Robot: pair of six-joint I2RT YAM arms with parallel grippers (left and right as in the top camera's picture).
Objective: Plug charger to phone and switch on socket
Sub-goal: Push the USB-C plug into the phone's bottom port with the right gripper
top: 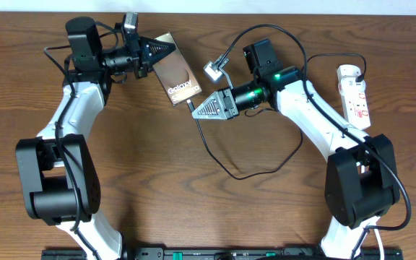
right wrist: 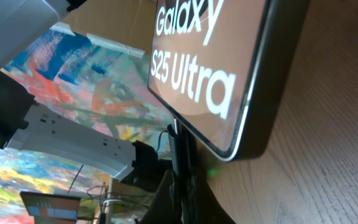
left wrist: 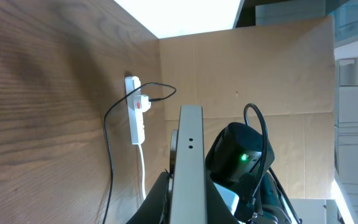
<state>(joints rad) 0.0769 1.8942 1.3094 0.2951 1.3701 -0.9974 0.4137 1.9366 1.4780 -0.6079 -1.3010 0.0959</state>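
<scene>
**Both claws clamped: the left gripper (top: 166, 49) on the phone (top: 177, 74), the right gripper (top: 197, 110) on the charger (left wrist: 109, 155).**
You will find the phone clamped between the left claw's fingers by its upper end, its lettered body running out ahead of the fingertips. The right claw's fingers are pressed together on the charger's connector tip (right wrist: 177, 144), which points straight ahead at the phone's lower edge. You cannot tell whether the tip is seated. Behind the right claw the cable loops over the table (top: 193, 209) and runs to the socket (top: 356, 94), which lies well behind that claw, beyond its arm, with the white plug in it.
</scene>
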